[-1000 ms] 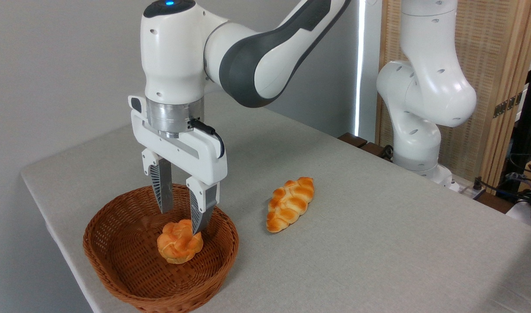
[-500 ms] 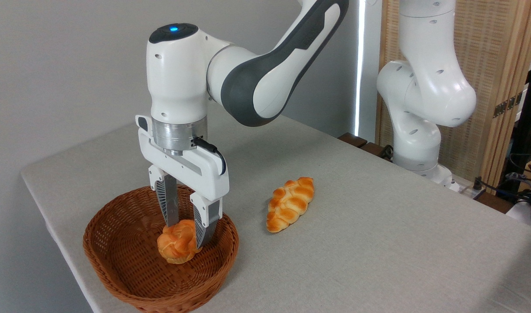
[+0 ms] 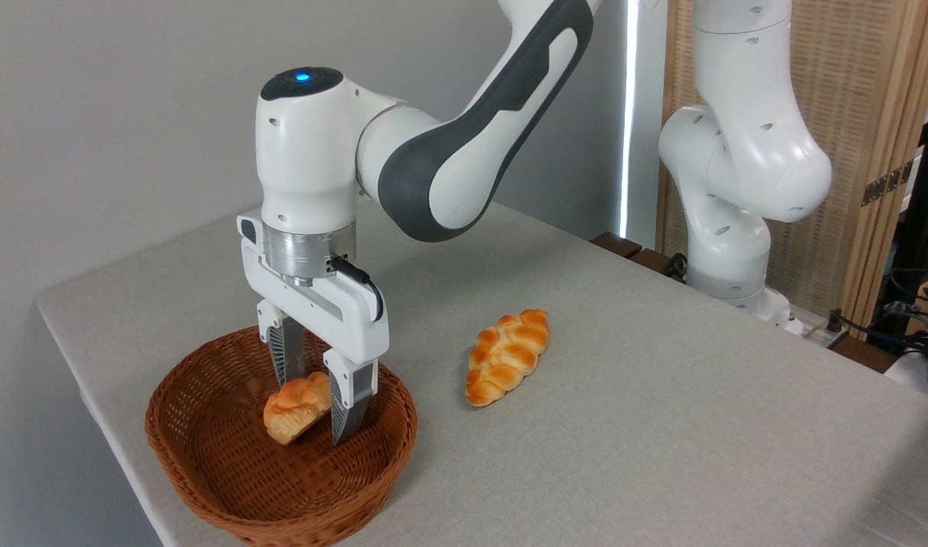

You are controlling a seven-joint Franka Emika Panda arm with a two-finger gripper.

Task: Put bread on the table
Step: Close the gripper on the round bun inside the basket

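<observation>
Bread: small round knotted bun [image 3: 296,406] with golden-orange glazed crust and paler underside, sitting low inside the basket, tilted, between the open fingers.
Gripper [image 3: 317,414]: white two-finger hand with dark ribbed pads, pointing straight down into the basket, open around the bun; near finger [image 3: 347,399] in front of the crust, far finger [image 3: 284,357] behind it.
Basket: brown woven wicker bowl [image 3: 205,471], oval, near the left front corner of the table; bun close to its middle, whether resting on the weave or just clear of it not possible to tell.
Table: large flat top under light grey-beige cloth [image 3: 661,425], broad bare area to the right of the basket.
Other bread: longer oval braided loaf [image 3: 508,355], lying on the cloth right of the basket, well apart from the gripper.
Step in hand: lowering the open fingers around the bun to grasp it, by the look of it.
Doing it well: close on the bun, firm but not crushing; rise straight up until bun and fingertips clear the wicker rim; only then travel sideways.
Risk: tilted bun, if gripped off-centre, likely to rotate or slip; slow lift advised.
Placement: aim for open cloth away from the braided loaf; lower until touching before releasing.
</observation>
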